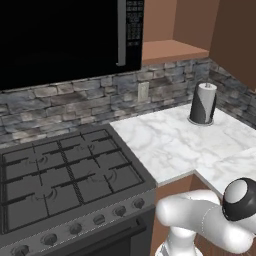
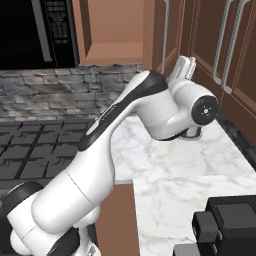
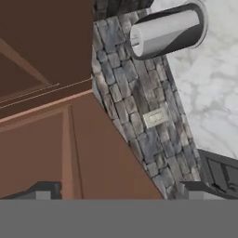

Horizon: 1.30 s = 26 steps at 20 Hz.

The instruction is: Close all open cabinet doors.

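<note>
Door: open door (image 2: 156, 35) hangs above the bench (image 2: 165, 155), right of the microwave (image 2: 35, 30).
Hand: my hand (image 3: 116, 191) is spread wide, holding nothing.
Feel: probably stiff and light on hinges; I'd push its flat face.

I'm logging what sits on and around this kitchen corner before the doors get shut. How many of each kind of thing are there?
Microwave: 1
Stove: 1
Paper towel roll: 1
Wall outlet: 1
Black appliance on the counter: 1
Open cabinet door: 1
Total: 6
</note>
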Tool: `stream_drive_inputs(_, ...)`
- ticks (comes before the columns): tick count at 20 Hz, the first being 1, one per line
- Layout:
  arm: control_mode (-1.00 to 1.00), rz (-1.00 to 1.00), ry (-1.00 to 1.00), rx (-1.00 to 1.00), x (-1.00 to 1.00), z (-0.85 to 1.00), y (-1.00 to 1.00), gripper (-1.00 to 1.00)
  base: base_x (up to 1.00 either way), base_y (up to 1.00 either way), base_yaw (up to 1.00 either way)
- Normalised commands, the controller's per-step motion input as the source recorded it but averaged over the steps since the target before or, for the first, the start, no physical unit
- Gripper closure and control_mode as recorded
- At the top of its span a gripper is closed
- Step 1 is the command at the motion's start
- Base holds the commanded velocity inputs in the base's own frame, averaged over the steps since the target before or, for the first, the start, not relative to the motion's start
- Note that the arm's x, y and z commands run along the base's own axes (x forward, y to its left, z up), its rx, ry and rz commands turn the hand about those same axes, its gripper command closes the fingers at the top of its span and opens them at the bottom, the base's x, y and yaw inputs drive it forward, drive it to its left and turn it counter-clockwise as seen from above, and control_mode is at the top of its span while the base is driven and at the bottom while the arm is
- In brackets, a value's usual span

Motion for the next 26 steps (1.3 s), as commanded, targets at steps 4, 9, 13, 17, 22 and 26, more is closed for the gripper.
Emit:
stream_drive_inputs(4,-1.00,0.09,-0.02,0.03,0.22,0.09,0.18,-1.00,0.00,0.00,0.00)
stream_drive_inputs(9,-1.00,0.07,-0.07,0.00,0.17,0.16,0.30,-1.00,0.00,0.00,0.00)
stream_drive_inputs(13,-1.00,0.05,-0.10,0.00,0.07,0.15,0.38,-1.00,0.00,0.00,0.00)
stream_drive_inputs(17,-1.00,0.02,-0.08,0.00,0.05,0.06,0.45,-1.00,0.00,0.00,0.00)
stream_drive_inputs(22,-1.00,0.00,-0.07,-0.02,0.06,0.00,0.66,-1.00,0.00,0.00,0.00)
stream_drive_inputs(26,-1.00,0.00,-0.04,-0.02,0.16,0.00,0.65,-1.00,0.00,0.00,0.00)
